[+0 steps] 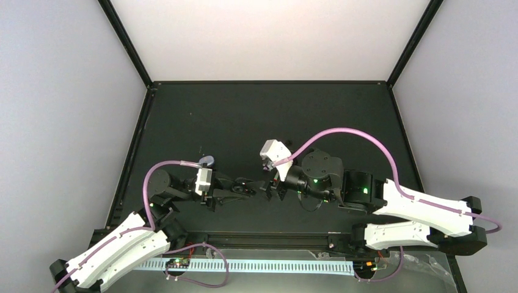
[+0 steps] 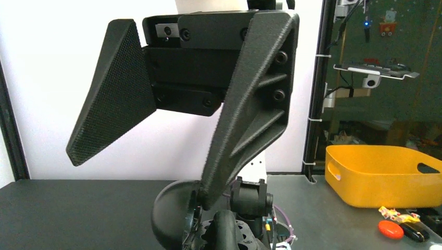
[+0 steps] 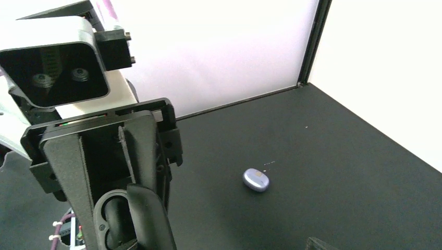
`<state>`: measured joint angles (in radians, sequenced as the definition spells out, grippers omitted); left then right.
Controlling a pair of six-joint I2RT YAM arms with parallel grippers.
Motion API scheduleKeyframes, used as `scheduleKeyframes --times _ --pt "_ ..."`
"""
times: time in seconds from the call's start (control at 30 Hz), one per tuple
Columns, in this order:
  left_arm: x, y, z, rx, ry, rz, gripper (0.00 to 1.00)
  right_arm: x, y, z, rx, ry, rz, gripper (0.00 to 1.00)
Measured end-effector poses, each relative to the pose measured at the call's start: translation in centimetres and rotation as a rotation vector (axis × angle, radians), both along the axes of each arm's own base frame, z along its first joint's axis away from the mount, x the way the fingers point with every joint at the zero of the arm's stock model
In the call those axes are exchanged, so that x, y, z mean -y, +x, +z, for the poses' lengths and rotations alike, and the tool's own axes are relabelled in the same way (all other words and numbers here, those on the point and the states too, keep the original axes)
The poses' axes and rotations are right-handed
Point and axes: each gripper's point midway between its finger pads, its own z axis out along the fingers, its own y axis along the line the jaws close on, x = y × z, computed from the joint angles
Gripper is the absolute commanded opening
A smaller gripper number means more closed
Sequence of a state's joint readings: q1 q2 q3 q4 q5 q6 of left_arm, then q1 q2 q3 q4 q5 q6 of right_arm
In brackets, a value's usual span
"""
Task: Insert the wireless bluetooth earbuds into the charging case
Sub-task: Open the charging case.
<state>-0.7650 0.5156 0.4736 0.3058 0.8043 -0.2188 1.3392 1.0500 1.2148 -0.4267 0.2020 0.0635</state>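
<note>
My left gripper [image 1: 247, 190] points right at mid-table, shut on a black rounded charging case [image 2: 172, 213]. The case sits at the tip of the gripper's right finger [image 2: 250, 120] and seems to stand open along its rim. My right gripper [image 1: 272, 189] faces it from a short gap away. It is open [image 3: 229, 240], with nothing between its fingers. A closed lavender oval case [image 1: 206, 160] lies on the mat behind the left wrist and shows again in the right wrist view [image 3: 256, 180]. No earbuds show in any view.
The black mat [image 1: 256, 116] is walled by white panels with black corner posts. Purple cables [image 1: 342, 131] loop over both arms. Beyond the enclosure stand a yellow bin [image 2: 380, 174] and a small orange item [image 2: 391, 229].
</note>
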Motion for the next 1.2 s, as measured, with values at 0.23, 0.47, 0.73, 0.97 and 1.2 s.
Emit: scheduleKeyframes --times 0.23,0.47,0.73,0.97,1.2 --pt "-0.1 -0.2 0.1 0.004 -0.003 -0.005 0.02 0.4 0.3 0.0 0.003 0.003 -0.023 0.81" --pt "-0.1 0.1 0.1 0.001 -0.006 0.011 0.02 0.6 0.3 0.1 0.0 0.016 -0.026 0.81" --pt "-0.3 0.5 0.0 -0.027 -0.028 0.035 0.02 0.5 0.5 0.0 -0.008 0.025 -0.042 0.81" --pt "-0.4 0.6 0.4 -0.052 -0.057 0.039 0.01 0.7 1.0 -0.1 -0.007 0.028 -0.077 0.81" --pt "-0.5 1.0 0.6 -0.077 -0.082 0.056 0.02 0.9 1.1 0.1 -0.014 0.042 -0.083 0.81"
